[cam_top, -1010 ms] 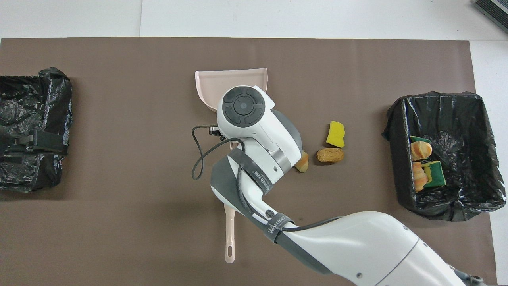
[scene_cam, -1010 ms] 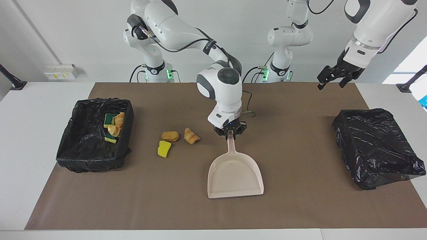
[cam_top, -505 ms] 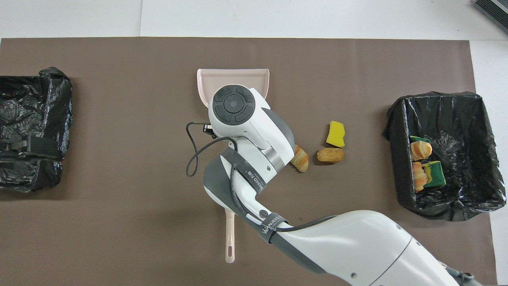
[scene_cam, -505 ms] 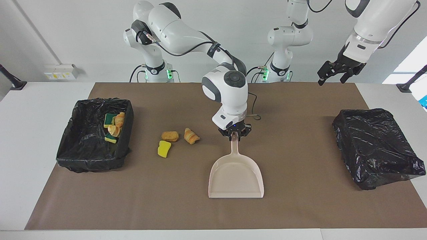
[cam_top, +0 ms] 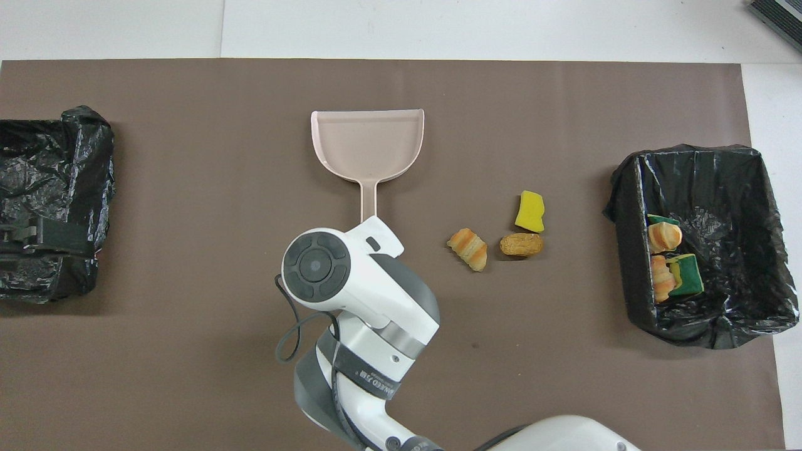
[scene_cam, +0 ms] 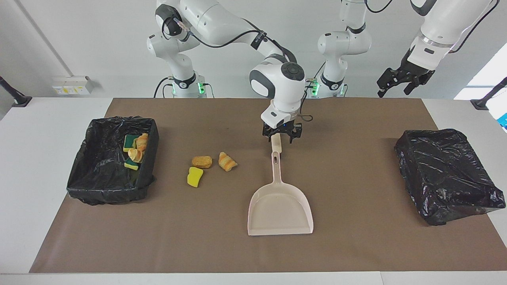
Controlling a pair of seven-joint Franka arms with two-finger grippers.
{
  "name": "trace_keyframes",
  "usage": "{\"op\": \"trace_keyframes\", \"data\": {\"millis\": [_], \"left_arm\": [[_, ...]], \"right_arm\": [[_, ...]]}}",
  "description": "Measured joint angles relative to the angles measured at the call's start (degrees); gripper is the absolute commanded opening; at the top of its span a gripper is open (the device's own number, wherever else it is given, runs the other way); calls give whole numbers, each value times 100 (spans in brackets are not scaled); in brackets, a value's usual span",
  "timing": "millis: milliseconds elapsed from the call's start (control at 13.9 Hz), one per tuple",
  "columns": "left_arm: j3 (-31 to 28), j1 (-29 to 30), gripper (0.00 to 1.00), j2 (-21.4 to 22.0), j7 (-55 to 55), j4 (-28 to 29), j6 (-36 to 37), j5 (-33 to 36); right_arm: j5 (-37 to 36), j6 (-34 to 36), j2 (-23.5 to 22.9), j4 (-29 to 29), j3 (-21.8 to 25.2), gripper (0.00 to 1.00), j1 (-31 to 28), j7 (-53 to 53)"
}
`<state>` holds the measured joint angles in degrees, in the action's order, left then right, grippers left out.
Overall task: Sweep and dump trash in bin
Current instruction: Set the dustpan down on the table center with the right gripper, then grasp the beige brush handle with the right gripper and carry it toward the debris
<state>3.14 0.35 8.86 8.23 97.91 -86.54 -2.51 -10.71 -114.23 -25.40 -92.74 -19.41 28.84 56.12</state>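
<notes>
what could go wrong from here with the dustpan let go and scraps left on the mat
1. Three scraps, the croissant, bread roll and yellow sponge, lie beside the dustpan, not in it, so they may go unswept.
2. The right gripper, open, hangs over the handle tip and might nudge it askew.
3. The left gripper waits raised near the empty bin.

We are seeing two glossy white arms (scene_cam: pixel 222 23) with dark grey joint bands, each wrist ending in a round grey cap (cam_top: pixel 316 266). Black cables are looping along the links, one coiling at the cap's seven o'clock. Green lights are glowing at both bases (scene_cam: pixel 200 87). A strap is carrying lettering, possibly a brand name.
</notes>
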Motion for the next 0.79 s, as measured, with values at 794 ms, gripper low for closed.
{"op": "trace_keyframes", "data": {"millis": [794], "left_arm": [[99, -28, 100, 0, -123, -3, -45, -1]], "right_arm": [[1062, -819, 1462, -2604, -217, 46, 311, 71]]}}
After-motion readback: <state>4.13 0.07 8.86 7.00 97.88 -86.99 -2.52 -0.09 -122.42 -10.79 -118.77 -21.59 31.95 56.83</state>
